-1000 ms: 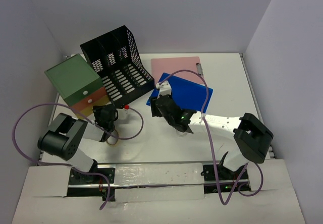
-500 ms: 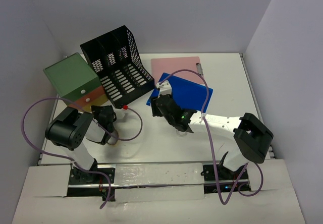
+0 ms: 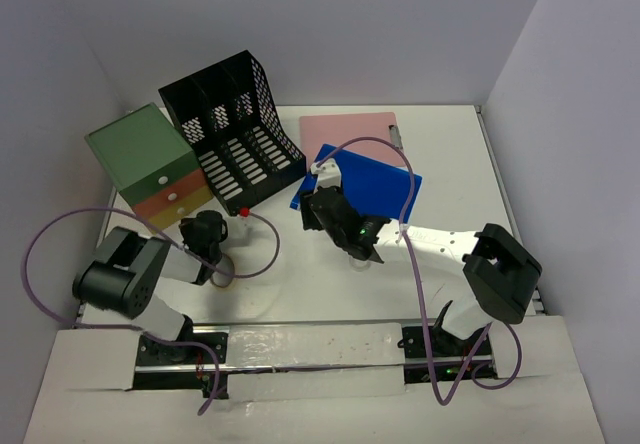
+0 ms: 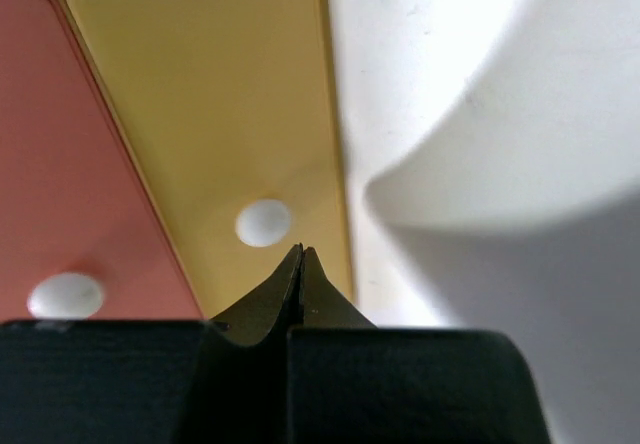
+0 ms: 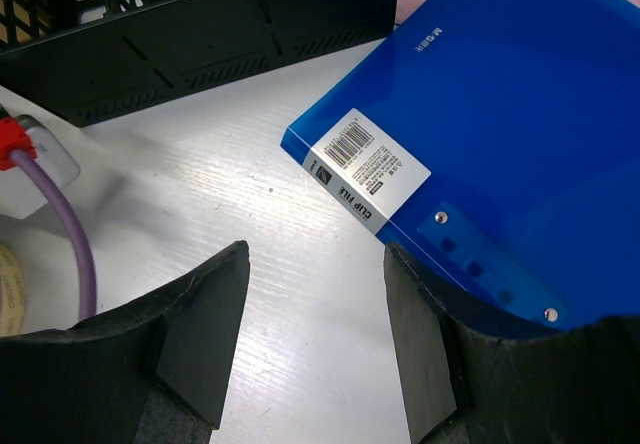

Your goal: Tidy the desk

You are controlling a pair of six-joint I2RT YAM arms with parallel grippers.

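While your left gripper (image 4: 301,254) sits pinched shut on nothing, its tips just short of the white knob (image 4: 264,222) on the yellow drawer (image 4: 210,114), a pull would likely catch nothing. A push could shove the small drawer unit (image 3: 150,164) toward the black mesh file rack (image 3: 235,129) just beside it. The white desk (image 3: 450,164) lies under everything. Your right gripper (image 5: 315,314) hangs open and empty above bare desk beside the blue clip file (image 5: 500,134). Lower carelessly and a finger could land on its corner, skidding it across the pink clipboard (image 3: 350,129) underneath.
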